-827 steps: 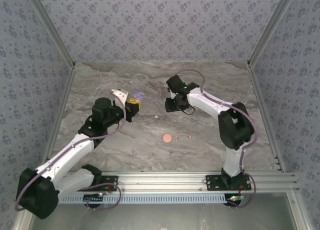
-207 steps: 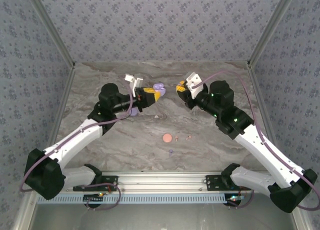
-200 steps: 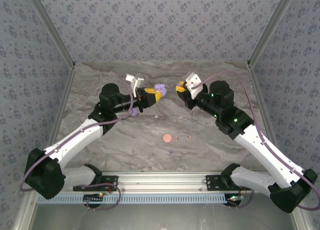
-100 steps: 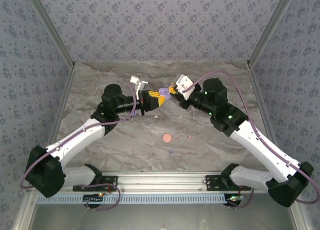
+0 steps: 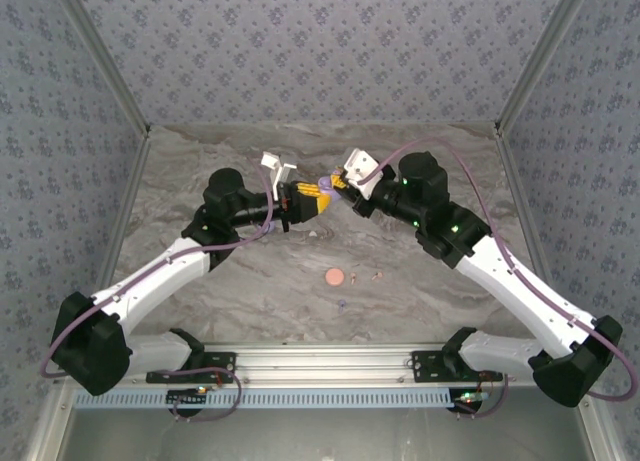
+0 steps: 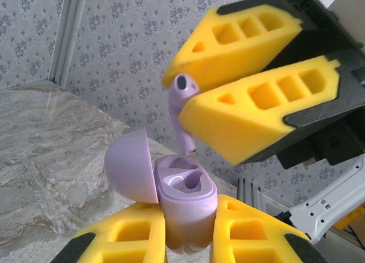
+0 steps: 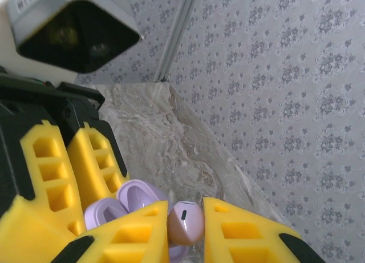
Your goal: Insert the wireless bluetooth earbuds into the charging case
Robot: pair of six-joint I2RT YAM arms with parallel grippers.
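- We see the left pincer (image 5: 316,195) raised above the bench (image 5: 250,291), meeting the right pincer (image 5: 343,182) over the far middle of the marbled top.
- In the left wrist view, the left pincer is clenched on the lilac charging case (image 6: 185,209). Its 2 yellow foam fingers (image 6: 122,246) press the case's sides from left and right.
- The case stands upright with its lid (image 6: 132,169) swung open to the left, and the inner well faces up.
- The right pincer comes in from the upper right of that view and grasps the lilac earbud (image 6: 181,106) between its 2 yellow fingers.
- The earbud's head is up and its stem points down at the open well. The stem tip sits right at the rim of the well, and we cannot tell whether it touches.
- In the right wrist view, we see the earbud's rounded head nipped between the right pincer's fingers, with the open case just behind and below it.
- On the bench, nearer the arm bases, lies a pink round case (image 5: 334,277).
- 3 tiny pieces (image 5: 377,275) lie near it, too small for us to tell apart.
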